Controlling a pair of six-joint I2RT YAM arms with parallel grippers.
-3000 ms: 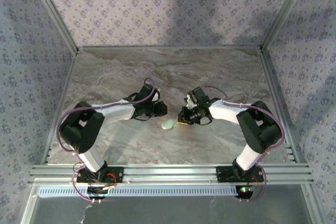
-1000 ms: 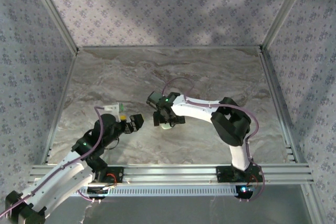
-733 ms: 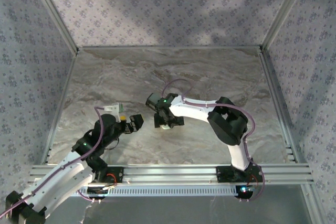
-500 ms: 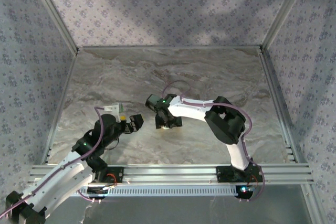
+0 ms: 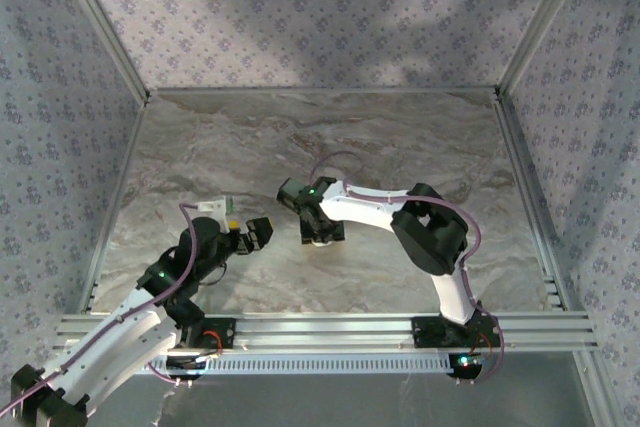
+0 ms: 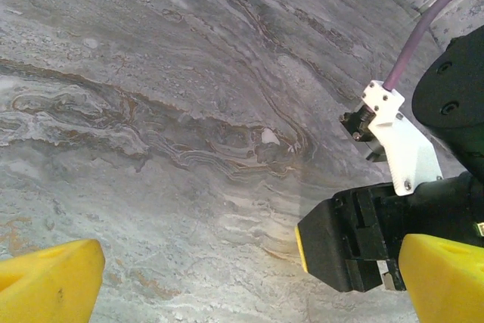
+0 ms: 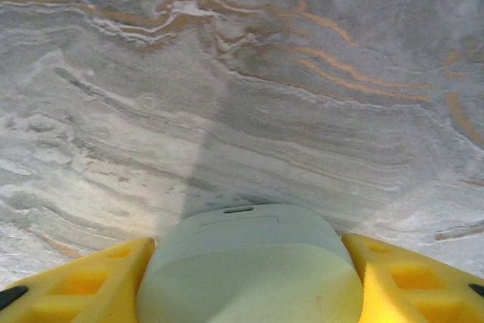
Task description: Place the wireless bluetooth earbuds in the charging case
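Right gripper (image 7: 248, 241) clamped on charging case (image 7: 249, 281), fingers against its rounded sides. Case sits low on table (image 7: 302, 111), mid-workspace, lid apparently closed. Left gripper (image 6: 249, 251) spread wide, empty, just left of the case and apart from it. Earbuds too small for us to tell from marble. Risks we judge:
- smooth pebble shell squirts out under squeeze
- fingers across lid seam block opening
- single-arm hold lets case twist
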